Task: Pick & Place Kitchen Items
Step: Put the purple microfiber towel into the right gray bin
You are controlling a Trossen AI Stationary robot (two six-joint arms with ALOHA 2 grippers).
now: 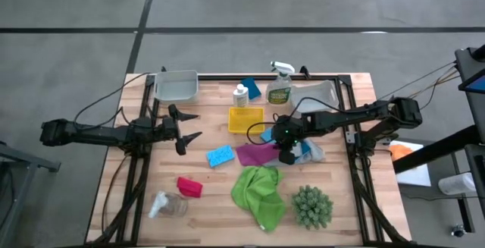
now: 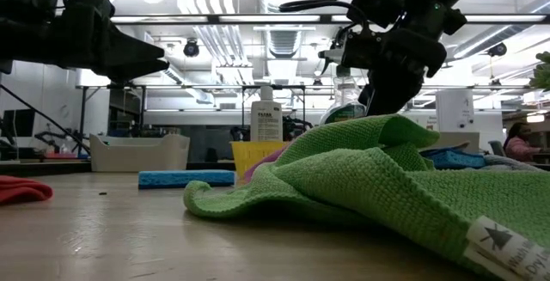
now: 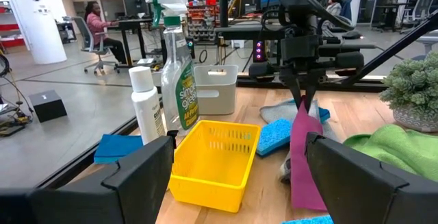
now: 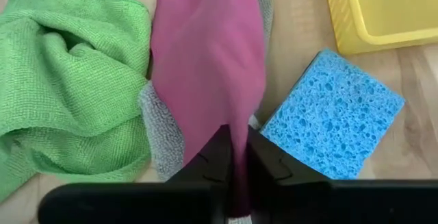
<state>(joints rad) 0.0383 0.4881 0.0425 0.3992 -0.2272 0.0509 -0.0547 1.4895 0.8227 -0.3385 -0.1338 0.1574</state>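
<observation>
A magenta cloth (image 1: 255,155) lies mid-table, with my right gripper (image 1: 286,155) shut on its right end, over a grey cloth (image 4: 159,136). One blue sponge (image 4: 334,118) sits beside the gripper, and another (image 1: 220,156) lies left of the cloth. A green cloth (image 1: 259,195), a red cloth (image 1: 189,186) and a clear jar (image 1: 168,205) lie nearer the front. The spray bottle (image 1: 280,86) and a white bottle (image 1: 240,95) stand at the back. My left gripper (image 1: 189,127) waits open and level at the table's left, with nothing between its fingers. My right gripper pinches the magenta cloth's near end (image 4: 236,138) between its two fingers (image 4: 217,157). The fingers slant down from the table's right side. The held end is raised, and in the left wrist view the cloth hangs slack below the fingers (image 3: 304,148), its lower part down on the table.
A yellow tray (image 1: 246,120) sits just behind the magenta cloth. A white bin (image 1: 176,86) and a clear tray (image 1: 318,93) stand at the back edge. A spiky green plant (image 1: 312,206) stands front right. A person sits in the room beyond (image 3: 96,25).
</observation>
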